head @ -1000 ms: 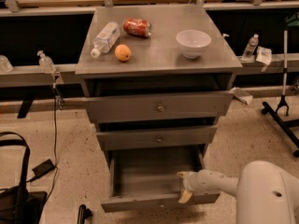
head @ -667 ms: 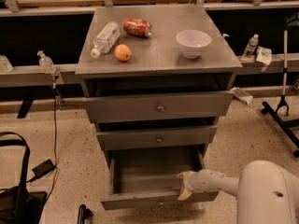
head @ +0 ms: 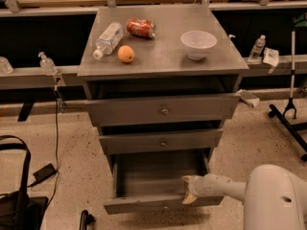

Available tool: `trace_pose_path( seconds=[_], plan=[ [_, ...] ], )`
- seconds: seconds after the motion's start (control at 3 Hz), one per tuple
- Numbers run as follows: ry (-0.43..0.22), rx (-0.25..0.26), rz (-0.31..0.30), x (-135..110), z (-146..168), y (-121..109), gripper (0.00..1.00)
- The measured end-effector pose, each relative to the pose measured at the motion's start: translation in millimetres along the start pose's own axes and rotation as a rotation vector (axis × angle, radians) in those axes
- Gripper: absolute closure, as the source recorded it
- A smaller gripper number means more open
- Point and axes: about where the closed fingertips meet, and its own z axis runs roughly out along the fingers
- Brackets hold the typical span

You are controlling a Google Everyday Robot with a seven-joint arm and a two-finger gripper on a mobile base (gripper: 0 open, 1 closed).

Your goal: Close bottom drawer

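The bottom drawer [head: 163,204] is the lowest and slimmest of the grey cabinet's three and stands pulled far out, its dark inside showing. Its small knob is barely visible on the front panel. My gripper [head: 187,189] reaches in from the lower right on a white arm [head: 225,186]. It sits at the top edge of the drawer's front panel, right of centre. Its cream fingertips [head: 185,179] are spread apart, one over the drawer's inside and one by the front panel. It holds nothing.
The middle drawer [head: 162,142] and top drawer [head: 164,110] are partly pulled out. On the cabinet top lie a water bottle [head: 107,38], a red can [head: 141,27], an orange [head: 126,54] and a white bowl [head: 198,43]. A black bag [head: 19,200] is on the floor at left. A stand base [head: 288,119] is at right.
The gripper stays at the bottom drawer's front edge. The drawer front looks pushed in only very slightly, if at all.
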Motion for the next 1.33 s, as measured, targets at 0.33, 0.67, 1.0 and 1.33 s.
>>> trace_pose_path(
  seconds=[0.33,0.67,1.0,1.33],
  plan=[
    [0.0,0.0,0.0,0.0,-0.1,0.0,0.28],
    [0.0,0.0,0.0,-0.1,-0.1,0.1,0.24],
    [0.0,0.0,0.0,-0.1,-0.2,0.1,0.17],
    [-0.017,-0.005,-0.004,-4.6,-13.6,4.9,0.09]
  ],
)
